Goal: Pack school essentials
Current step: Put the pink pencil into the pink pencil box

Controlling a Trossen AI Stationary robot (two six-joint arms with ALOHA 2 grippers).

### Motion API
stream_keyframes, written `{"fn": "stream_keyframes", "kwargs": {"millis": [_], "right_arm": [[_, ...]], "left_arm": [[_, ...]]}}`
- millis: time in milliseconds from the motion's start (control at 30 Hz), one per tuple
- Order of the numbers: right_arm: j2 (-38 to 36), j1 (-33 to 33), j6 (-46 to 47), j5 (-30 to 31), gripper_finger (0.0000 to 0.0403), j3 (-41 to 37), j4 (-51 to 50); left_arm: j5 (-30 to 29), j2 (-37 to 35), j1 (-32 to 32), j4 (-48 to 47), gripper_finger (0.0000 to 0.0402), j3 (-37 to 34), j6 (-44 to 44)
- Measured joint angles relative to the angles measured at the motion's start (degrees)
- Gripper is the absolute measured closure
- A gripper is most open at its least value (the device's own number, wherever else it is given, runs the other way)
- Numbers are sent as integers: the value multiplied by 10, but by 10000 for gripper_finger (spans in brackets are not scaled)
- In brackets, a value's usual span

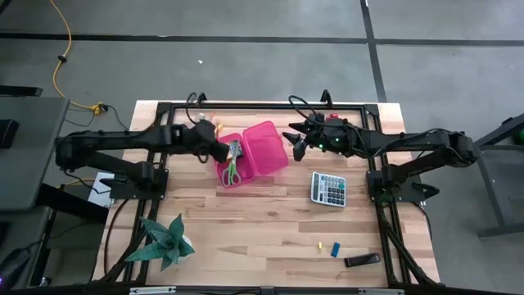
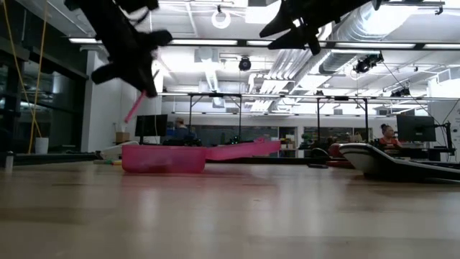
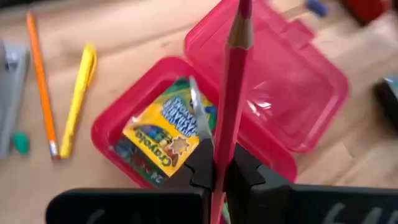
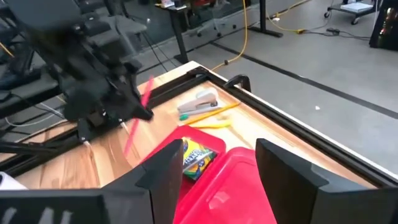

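Pink pencil box [image 1: 246, 160] lies open on the bench [image 1: 270, 221], lid folded back; crayon box [image 3: 165, 134] and green-handled scissors [image 1: 232, 172] already inside; you're partway.
Left gripper [image 3: 214, 171] is clamped on a pink pencil [image 3: 233, 81], held just above the box's tray; that one goes in next, by my reading.
Right gripper [image 4: 214, 165] hovers over the lid, jaws spread, holding nothing.
Orange pencil [image 3: 40, 81] and yellow pen [image 3: 79, 93] lie just beside the box, unpacked; small blue piece [image 1: 335, 249] and yellow piece [image 1: 318, 244] well away from it, also left to pack.
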Motion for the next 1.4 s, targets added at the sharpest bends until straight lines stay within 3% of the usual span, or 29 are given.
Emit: {"fn": "stream_keyframes", "kwargs": {"millis": [300, 567, 833, 1400], "right_arm": [[1, 0, 1, 0, 208, 0, -5], [1, 0, 1, 0, 208, 0, -16], [2, 0, 0, 1, 208, 0, -21], [2, 0, 1, 2, 208, 0, -24]], "left_arm": [[-17, 112, -1, 13, 401, -1, -168], [-82, 89, -28, -34, 401, -1, -288], [-73, 87, -29, 30, 401, -70, -380], [-38, 87, -34, 41, 390, -79, -342]]}}
